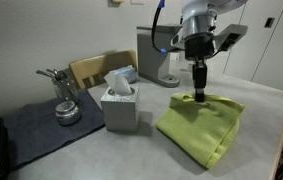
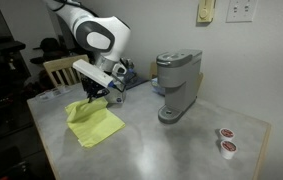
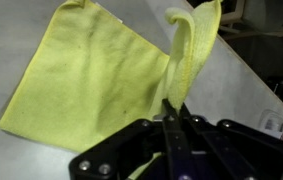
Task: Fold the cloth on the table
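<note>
The yellow-green cloth [image 1: 203,125] lies on the light grey table [image 1: 111,155], also seen in an exterior view [image 2: 94,123] and in the wrist view [image 3: 86,75]. My gripper [image 1: 199,96] is shut on the middle of one edge of the cloth and holds that part lifted above the rest. In the wrist view the pinched fabric rises as a narrow fold [image 3: 186,60] from between my fingertips [image 3: 173,112]. The rest of the cloth lies spread flat on the table [image 3: 11,40]. In an exterior view my gripper [image 2: 93,97] stands over the cloth's far edge.
A grey tissue box [image 1: 120,104] stands next to the cloth. A dark grey-blue mat [image 1: 41,125] holds a metal pot [image 1: 63,100]. A tan chair back [image 1: 96,68] is behind. A coffee machine [image 2: 176,85] and two small cups [image 2: 226,140] stand on the table.
</note>
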`<state>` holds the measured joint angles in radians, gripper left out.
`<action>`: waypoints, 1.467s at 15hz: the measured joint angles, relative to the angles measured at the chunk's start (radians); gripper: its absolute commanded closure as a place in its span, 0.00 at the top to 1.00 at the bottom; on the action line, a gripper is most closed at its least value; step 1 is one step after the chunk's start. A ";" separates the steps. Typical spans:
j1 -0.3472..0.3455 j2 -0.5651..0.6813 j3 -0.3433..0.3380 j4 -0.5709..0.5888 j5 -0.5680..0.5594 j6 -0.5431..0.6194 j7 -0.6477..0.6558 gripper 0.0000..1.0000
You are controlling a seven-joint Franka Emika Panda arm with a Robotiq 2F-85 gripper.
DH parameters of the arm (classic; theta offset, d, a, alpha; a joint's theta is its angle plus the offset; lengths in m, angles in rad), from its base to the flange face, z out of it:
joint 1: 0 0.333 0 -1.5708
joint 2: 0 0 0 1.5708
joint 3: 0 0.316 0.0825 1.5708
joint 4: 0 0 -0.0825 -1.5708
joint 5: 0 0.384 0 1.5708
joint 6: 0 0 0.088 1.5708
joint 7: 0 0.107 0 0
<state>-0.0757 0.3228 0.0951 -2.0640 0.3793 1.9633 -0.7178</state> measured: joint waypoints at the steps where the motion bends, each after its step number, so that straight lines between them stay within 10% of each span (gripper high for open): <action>1: -0.005 0.000 -0.006 0.006 0.000 -0.002 -0.003 0.01; 2: -0.008 0.001 -0.013 0.014 -0.002 -0.003 -0.004 0.01; 3: -0.012 0.002 -0.020 0.024 -0.005 -0.006 -0.005 0.30; 14: -0.064 0.035 -0.094 0.121 -0.168 -0.237 -0.108 1.00; 22: -0.081 -0.068 -0.178 0.102 -0.398 -0.285 -0.073 1.00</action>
<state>-0.1570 0.2548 -0.0833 -1.9618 -0.0187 1.6781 -0.7910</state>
